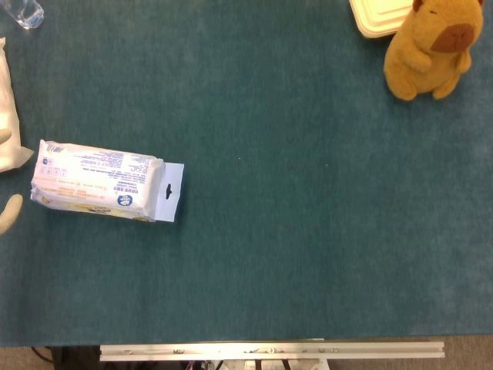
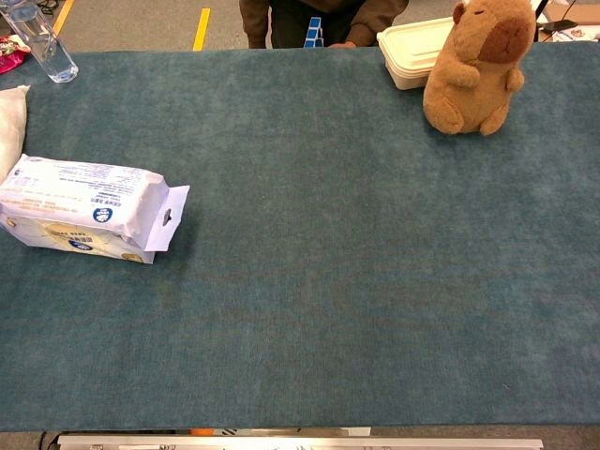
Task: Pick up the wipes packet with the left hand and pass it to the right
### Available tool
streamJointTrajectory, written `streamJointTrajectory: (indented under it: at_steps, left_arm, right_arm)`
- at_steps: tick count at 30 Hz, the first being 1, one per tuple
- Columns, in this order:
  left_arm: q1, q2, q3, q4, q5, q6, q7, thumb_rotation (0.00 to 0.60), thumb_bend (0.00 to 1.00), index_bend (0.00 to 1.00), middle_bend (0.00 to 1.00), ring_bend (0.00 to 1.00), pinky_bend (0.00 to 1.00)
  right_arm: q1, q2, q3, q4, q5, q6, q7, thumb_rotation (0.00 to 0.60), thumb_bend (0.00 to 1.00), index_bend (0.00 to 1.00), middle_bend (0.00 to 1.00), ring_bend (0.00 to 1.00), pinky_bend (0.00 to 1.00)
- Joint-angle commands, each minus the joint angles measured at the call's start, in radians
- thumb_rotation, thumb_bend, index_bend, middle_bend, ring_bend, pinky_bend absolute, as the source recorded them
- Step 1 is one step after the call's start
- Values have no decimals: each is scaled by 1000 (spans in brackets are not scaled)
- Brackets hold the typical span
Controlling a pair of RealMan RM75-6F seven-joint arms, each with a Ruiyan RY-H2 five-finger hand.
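The wipes packet (image 1: 96,181) lies flat on the teal table cloth at the left side. It is white with blue and orange print, and its hang tab (image 1: 169,193) points right. The chest view shows the same packet (image 2: 80,211) against that view's left edge. Nothing touches it. The chest view shows a person's arms and a hand at the far edge of the table.
A brown plush capybara (image 1: 431,46) sits at the far right, with a cream lidded box (image 1: 377,17) beside it. A white bag (image 1: 6,116) and a pale rounded object (image 1: 9,212) that I cannot identify lie at the left edge. A clear bottle (image 2: 42,42) stands far left.
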Motion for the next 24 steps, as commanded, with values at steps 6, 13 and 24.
streamJointTrajectory:
  at_steps: [6,13,24]
  left_arm:
    - [-15,15,8,0,2,-39,-6,600,278,192,52,44,152]
    - [-75,66,19,36,-2,-161,-89,600,278,192,52,44,152]
    - [-244,121,43,137,19,-468,-154,600,278,108,26,25,130]
  right_arm:
    - [5,9,10,-1,9,-1,12,600,98,0,102,10,190]
    - [18,30,30,-11,32,-11,18,600,98,0,102,10,190]
    - [28,33,35,-26,43,-24,6,600,99,0,103,10,190]
